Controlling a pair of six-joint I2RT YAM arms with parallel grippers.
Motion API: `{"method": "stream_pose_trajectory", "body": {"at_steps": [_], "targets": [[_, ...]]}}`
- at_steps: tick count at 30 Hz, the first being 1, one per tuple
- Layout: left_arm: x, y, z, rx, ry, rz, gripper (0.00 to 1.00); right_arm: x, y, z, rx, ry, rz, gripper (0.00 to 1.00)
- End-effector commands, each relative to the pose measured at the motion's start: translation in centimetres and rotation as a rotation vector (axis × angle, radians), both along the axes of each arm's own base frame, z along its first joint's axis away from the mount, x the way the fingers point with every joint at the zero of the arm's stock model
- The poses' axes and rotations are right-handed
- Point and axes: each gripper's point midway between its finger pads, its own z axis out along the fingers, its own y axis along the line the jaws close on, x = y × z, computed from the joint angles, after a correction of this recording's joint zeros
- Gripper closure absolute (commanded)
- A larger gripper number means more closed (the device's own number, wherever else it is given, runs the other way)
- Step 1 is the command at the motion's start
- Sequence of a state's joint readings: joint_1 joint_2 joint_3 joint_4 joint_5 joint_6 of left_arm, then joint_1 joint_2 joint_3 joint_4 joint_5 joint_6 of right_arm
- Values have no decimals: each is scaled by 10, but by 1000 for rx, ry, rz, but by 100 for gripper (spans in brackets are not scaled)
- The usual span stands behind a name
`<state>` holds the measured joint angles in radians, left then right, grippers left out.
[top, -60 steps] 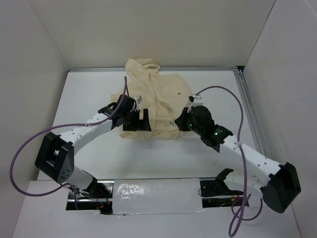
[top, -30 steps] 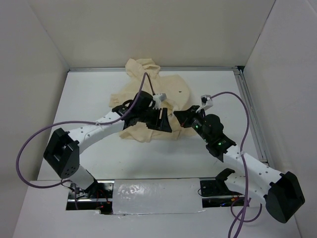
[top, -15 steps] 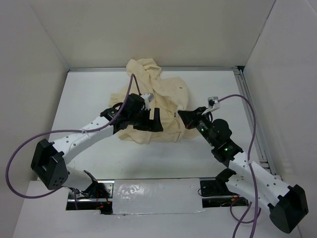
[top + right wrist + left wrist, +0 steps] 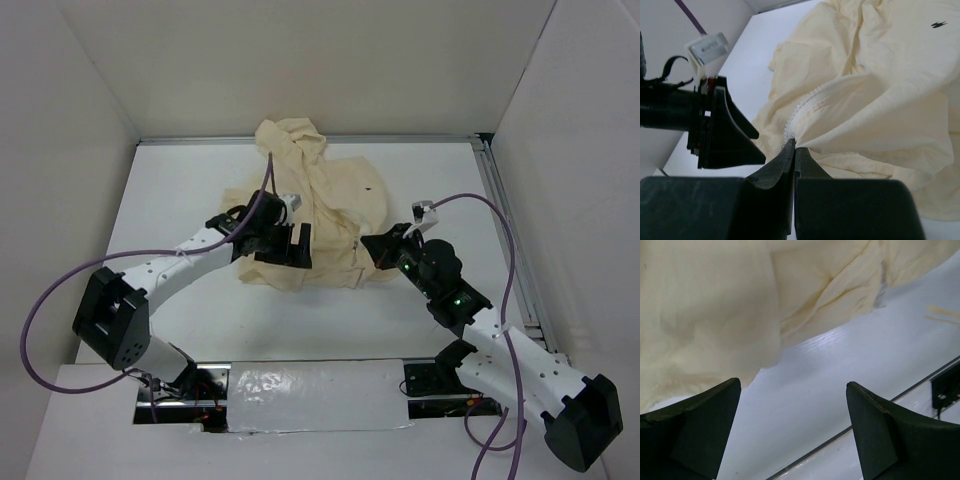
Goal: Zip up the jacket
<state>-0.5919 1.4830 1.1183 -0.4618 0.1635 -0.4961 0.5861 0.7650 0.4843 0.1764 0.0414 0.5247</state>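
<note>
The cream jacket (image 4: 330,205) lies crumpled at the middle back of the table, hood toward the far wall, with a tiny dark spot (image 4: 938,24) on its chest. My right gripper (image 4: 794,145) is shut on the jacket's front edge at the white zipper teeth (image 4: 807,102); in the top view it (image 4: 366,243) is at the jacket's lower right. My left gripper (image 4: 792,385) is open and empty, hovering over the table just past the jacket's lower hem (image 4: 715,305). In the top view it (image 4: 292,246) is at the jacket's lower left.
The white table (image 4: 180,190) is walled on three sides. A metal rail (image 4: 510,230) runs along its right edge. Purple cables (image 4: 470,200) loop from both wrists. The table's front edge with a dark slot (image 4: 945,390) shows in the left wrist view.
My left gripper swung right over the jacket's middle, then drew back left and a little nearer, still open. My right gripper has stayed shut at the jacket's lower right, shifting slightly.
</note>
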Motion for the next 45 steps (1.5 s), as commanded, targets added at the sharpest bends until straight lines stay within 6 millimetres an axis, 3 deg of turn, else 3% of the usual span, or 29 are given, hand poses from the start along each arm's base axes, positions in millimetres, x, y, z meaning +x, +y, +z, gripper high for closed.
{"method": "stream_pose_trajectory", "body": {"at_steps": [1,5,11,13,20,26,29,33,36,37,40,43,45], "targets": [[-15,13,-27,82,62,22,1,5,-6,6,-27,-2,-28,100],[-13,24,-67,185,138,119,2,5,-5,-6,-41,33,-26,100],[-10,35,-97,258,153,181,12,6,-8,-21,-53,72,-41,100],[-11,33,-104,267,157,173,18,6,-9,-24,-50,82,-45,100],[-11,29,-120,324,183,188,21,4,-12,-33,-57,110,-53,100],[-8,32,-121,400,190,275,27,3,-15,-41,-55,134,-65,100],[-16,38,-133,482,258,348,27,3,-18,-43,-53,139,-75,100],[-24,30,-148,532,274,302,29,4,-20,-44,-49,139,-82,100],[-37,22,-160,528,324,274,46,4,-24,-47,-53,148,-96,100],[-40,22,-164,525,336,261,62,5,-25,-47,-53,151,-101,100],[-46,21,-165,504,345,240,83,6,-27,-49,-53,157,-107,100],[-48,19,-157,459,323,212,100,8,-33,-52,-55,164,-131,100],[-52,15,-150,422,317,177,100,11,-36,-56,-59,179,-149,100]]}}
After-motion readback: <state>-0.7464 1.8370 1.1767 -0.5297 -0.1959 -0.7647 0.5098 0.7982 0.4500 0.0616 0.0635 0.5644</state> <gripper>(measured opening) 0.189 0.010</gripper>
